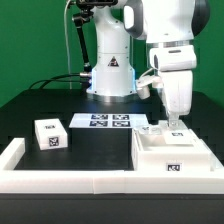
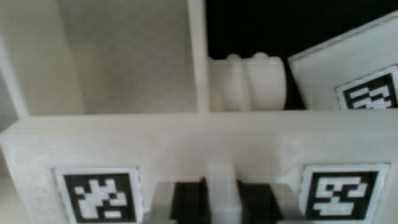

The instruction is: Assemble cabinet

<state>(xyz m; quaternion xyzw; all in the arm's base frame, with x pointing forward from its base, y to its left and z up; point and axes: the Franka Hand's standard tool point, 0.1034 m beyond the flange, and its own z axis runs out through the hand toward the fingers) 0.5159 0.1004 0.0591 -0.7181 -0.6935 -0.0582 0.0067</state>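
The white cabinet body [image 1: 170, 155] lies at the exterior view's right, a tag on its front face. My gripper [image 1: 173, 127] points straight down onto its top. In the wrist view my gripper [image 2: 221, 203] has its two dark fingers [image 2: 185, 202] closed on a thin white upright handle of a separate tagged piece, between two tags [image 2: 98, 196]. Beyond it a white ridged round piece [image 2: 249, 85] sits in a dark gap, and a tagged white panel [image 2: 365, 88] lies tilted beside it. A small white tagged block [image 1: 50, 133] lies at the exterior view's left.
The marker board [image 1: 108, 121] lies flat in front of the robot base [image 1: 110, 85]. A low white rim [image 1: 70, 180] edges the black table at the front and left. Cables hang behind the base.
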